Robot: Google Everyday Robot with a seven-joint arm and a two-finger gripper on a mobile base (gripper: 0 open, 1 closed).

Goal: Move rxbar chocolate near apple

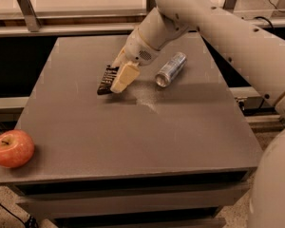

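Note:
The rxbar chocolate [105, 80], a thin dark wrapper with white text, is at the middle back of the grey table [133, 132]. My gripper [114, 81] comes down on it from the upper right and is shut on its right edge, one cream finger [124, 77] in front of the bar. The bar looks tilted, just off the surface. The apple [12, 148], red-orange with a short stem, sits at the table's front left corner, far from the bar and the gripper.
A silver can [171, 69] lies on its side right of the gripper. My arm [218, 27] spans the upper right. A rail and another table surface [76, 4] run behind. The table's front edge is close to the apple.

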